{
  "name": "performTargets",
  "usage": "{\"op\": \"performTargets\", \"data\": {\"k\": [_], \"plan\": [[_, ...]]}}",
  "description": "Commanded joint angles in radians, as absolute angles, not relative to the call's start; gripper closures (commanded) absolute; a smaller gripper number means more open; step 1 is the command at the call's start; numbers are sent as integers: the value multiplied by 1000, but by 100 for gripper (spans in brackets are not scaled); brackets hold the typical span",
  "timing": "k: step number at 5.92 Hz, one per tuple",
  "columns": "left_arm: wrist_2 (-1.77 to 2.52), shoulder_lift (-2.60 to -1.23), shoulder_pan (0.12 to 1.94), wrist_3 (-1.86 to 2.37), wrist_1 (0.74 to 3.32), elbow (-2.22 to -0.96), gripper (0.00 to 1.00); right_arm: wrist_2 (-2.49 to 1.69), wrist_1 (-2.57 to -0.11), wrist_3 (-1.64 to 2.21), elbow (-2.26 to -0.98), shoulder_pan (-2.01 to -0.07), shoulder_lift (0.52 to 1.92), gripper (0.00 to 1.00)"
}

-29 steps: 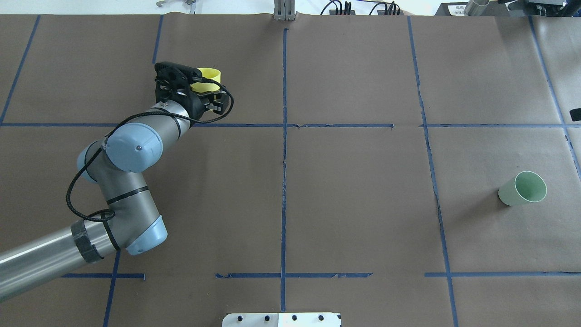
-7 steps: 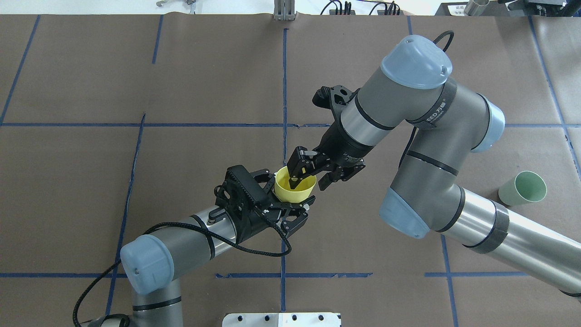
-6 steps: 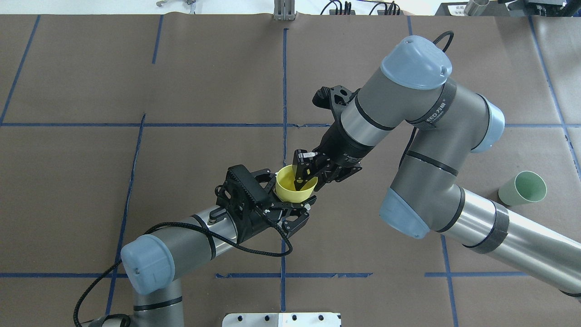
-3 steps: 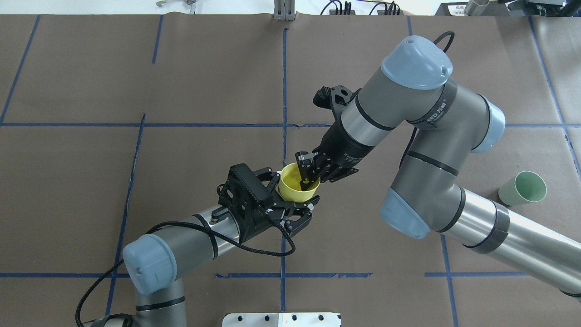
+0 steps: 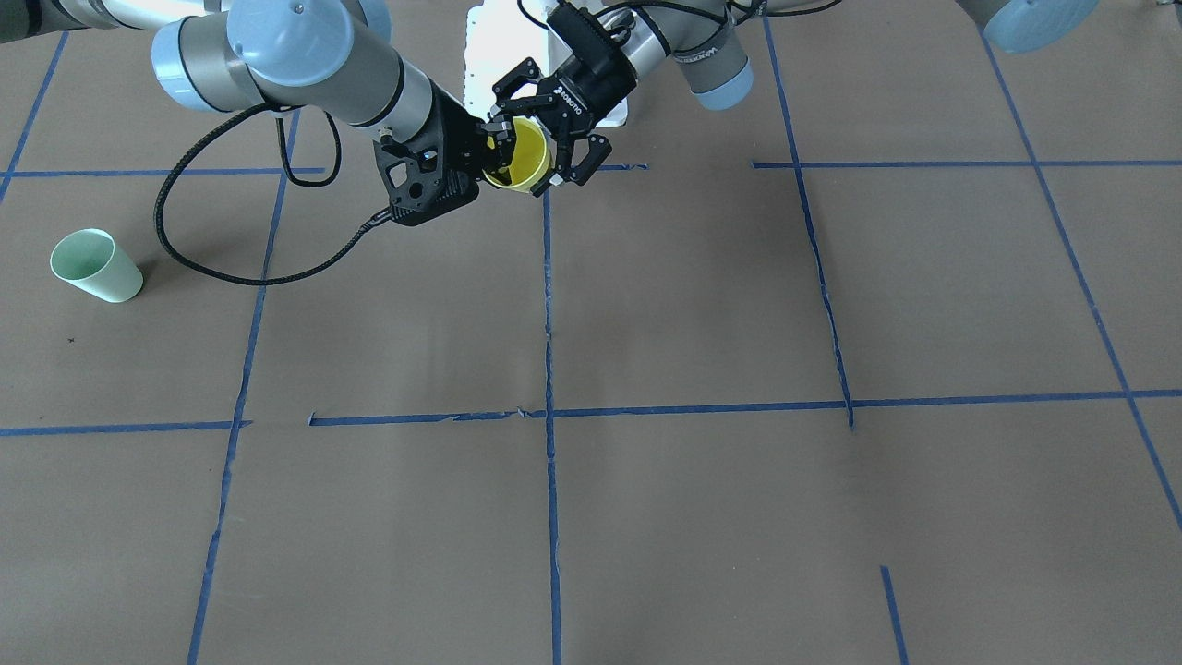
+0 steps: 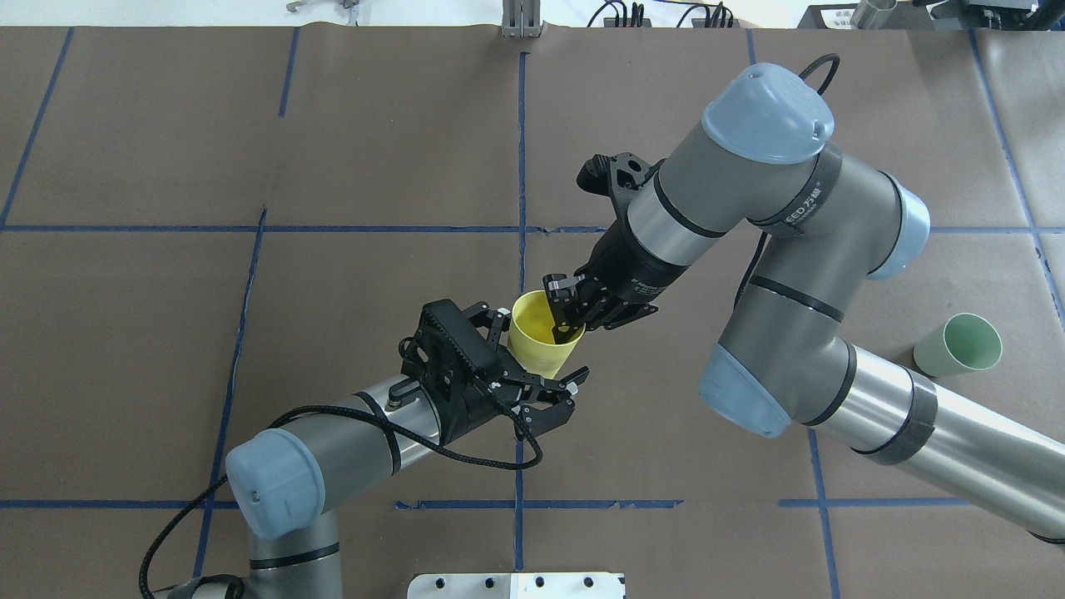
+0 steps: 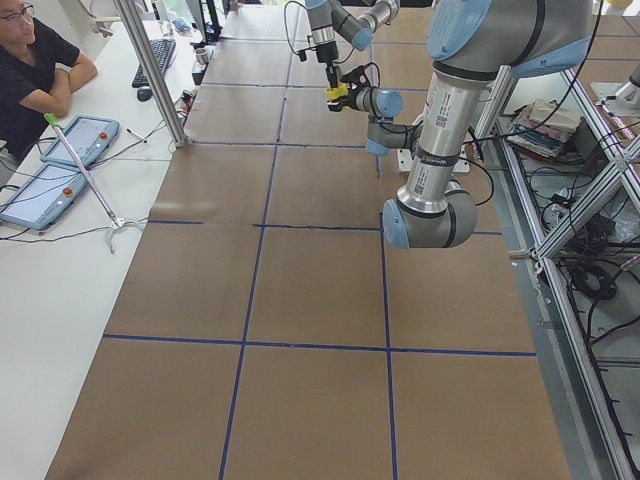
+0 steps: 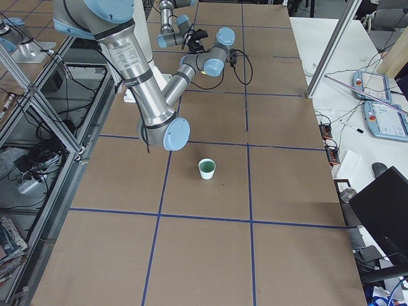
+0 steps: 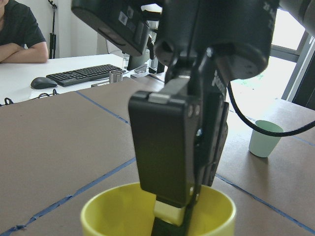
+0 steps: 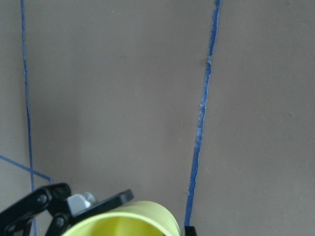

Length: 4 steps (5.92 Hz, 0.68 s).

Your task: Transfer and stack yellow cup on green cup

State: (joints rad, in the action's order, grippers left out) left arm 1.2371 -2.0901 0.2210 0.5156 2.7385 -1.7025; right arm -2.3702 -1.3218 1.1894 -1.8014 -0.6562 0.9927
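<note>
Handover point: the small bright yellow plastic cup (image 6: 531,331) sits above the table (image 6: 250,125) centre, its rim pinched by the right gripper (image 6: 569,333). The left wrist view adds one finger (image 9: 172,162) inside it. Overhead shows the left gripper (image 6: 541,353) spread either side. The pale mint-green plastic cup (image 6: 958,345) stands upright far right.

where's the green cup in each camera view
Front-facing: green cup at far left, upright.
Overhead: far right, about mid-height.
Exterior left: not visible.
Exterior right: near the centre.
Left wrist: right side, in the background.
Right wrist: not in it.
Landmark: the yellow cup held at mid-table; the green cup stands far to the robot's right of it.
</note>
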Motion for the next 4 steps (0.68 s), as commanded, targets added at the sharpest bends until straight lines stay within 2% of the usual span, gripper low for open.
{"op": "performTargets", "data": {"k": [1, 3, 4], "plan": [[1207, -2092, 221, 517, 2740, -1703, 0, -2287, -1324, 1190, -1795, -655, 1041, 100], [1207, -2092, 221, 520, 2738, -1701, 0, -2266, -1328, 1196, -1802, -734, 1095, 100], [1209, -2092, 221, 526, 2731, -1701, 0, -2264, -1333, 1266, -1848, -802, 1151, 100]]}}
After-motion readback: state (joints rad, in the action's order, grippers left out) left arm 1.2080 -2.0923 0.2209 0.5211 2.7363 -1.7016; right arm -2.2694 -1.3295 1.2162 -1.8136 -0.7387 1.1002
